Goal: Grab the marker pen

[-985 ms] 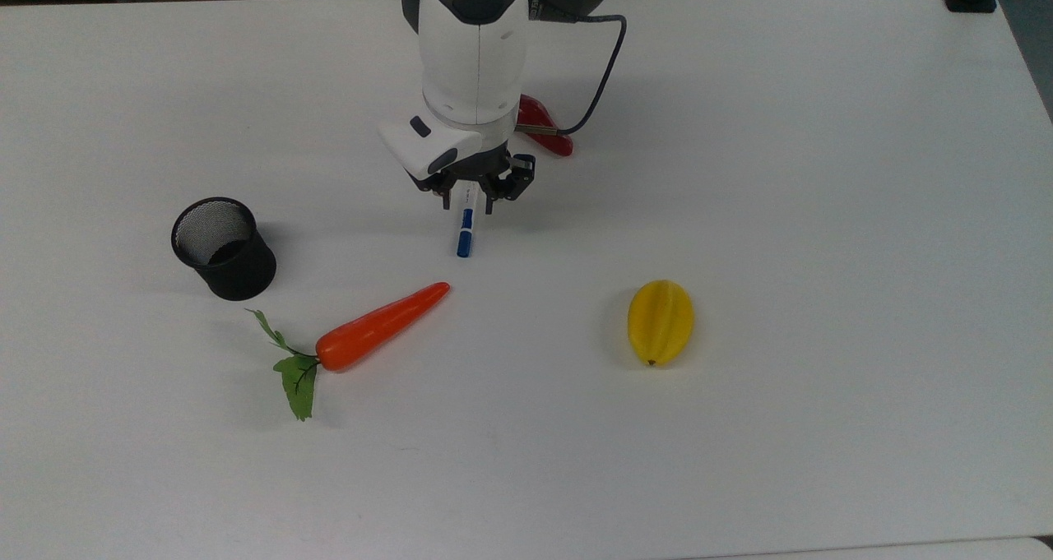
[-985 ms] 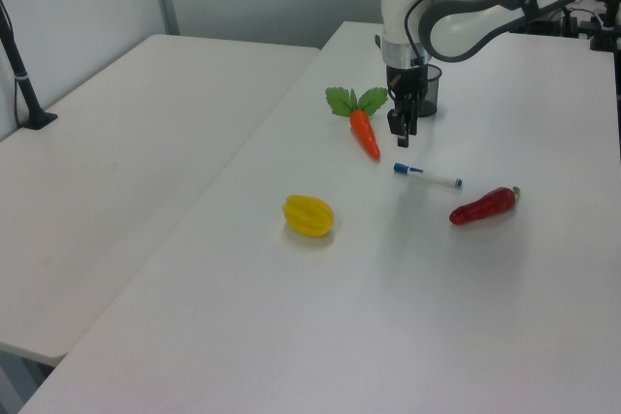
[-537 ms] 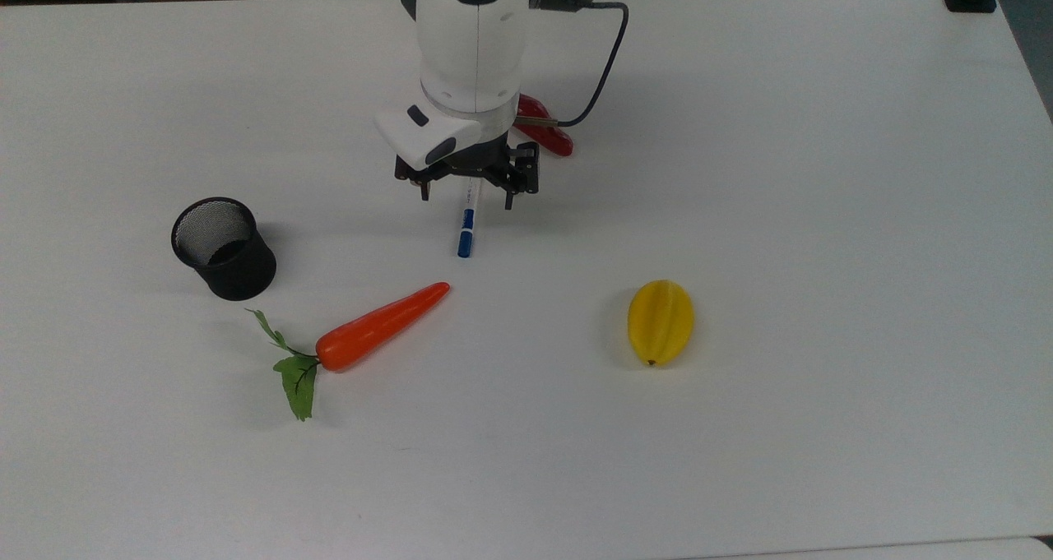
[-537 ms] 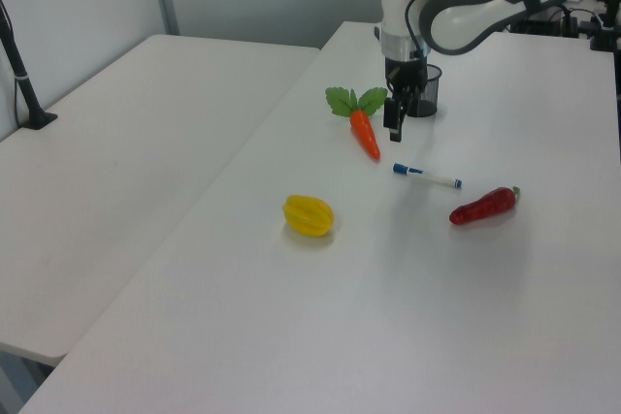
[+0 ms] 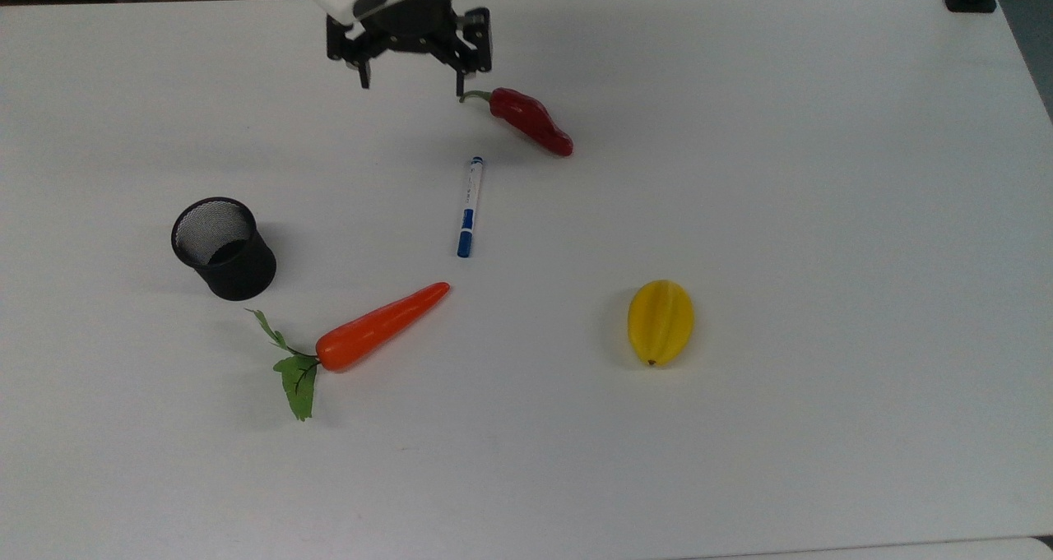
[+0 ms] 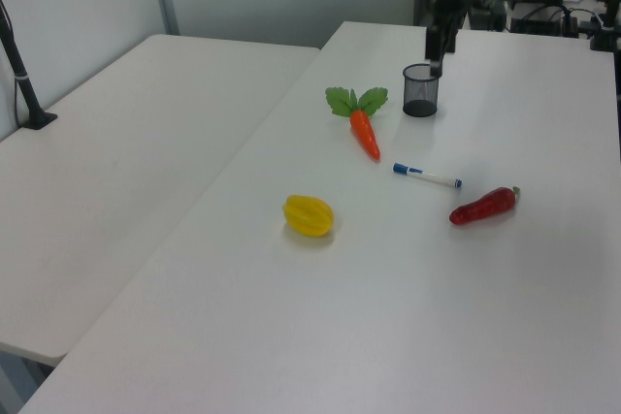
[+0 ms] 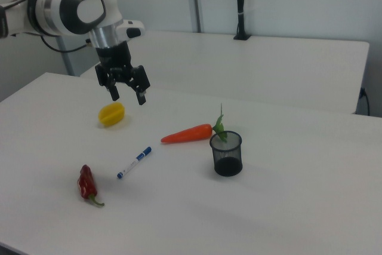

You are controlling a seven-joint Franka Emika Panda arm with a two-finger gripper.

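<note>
The hand [image 5: 409,67] is hanging well above the tabletop [image 5: 823,215] with its two fingers spread wide and nothing between them. In the top view it is sitting near the upper edge, and the marker pen [image 5: 470,207] is lying below it and a little toward the top view's right, well apart from the fingertips. In the right view the hand [image 7: 126,92] is hovering high, and the marker pen [image 7: 134,162] is resting flat on the tabletop beneath and slightly nearer that camera.

The pen is lying between the red chili pepper [image 5: 531,121] and the carrot [image 5: 378,327], touching neither. Its long axis is running almost straight up and down in the top view, tilted only slightly. The blue cap end is pointing toward the carrot, away from the hand, and the white barrel end with its small blue tip is pointing back toward the hand and the pepper. In the left view the pen [image 6: 427,176] is running nearly across the picture, cap toward the left view's left.

Judging from this, the fingers' gap is lying roughly across the pen's length, so the coming reach is mostly a matter of travelling down and forward onto the white barrel.
</note>
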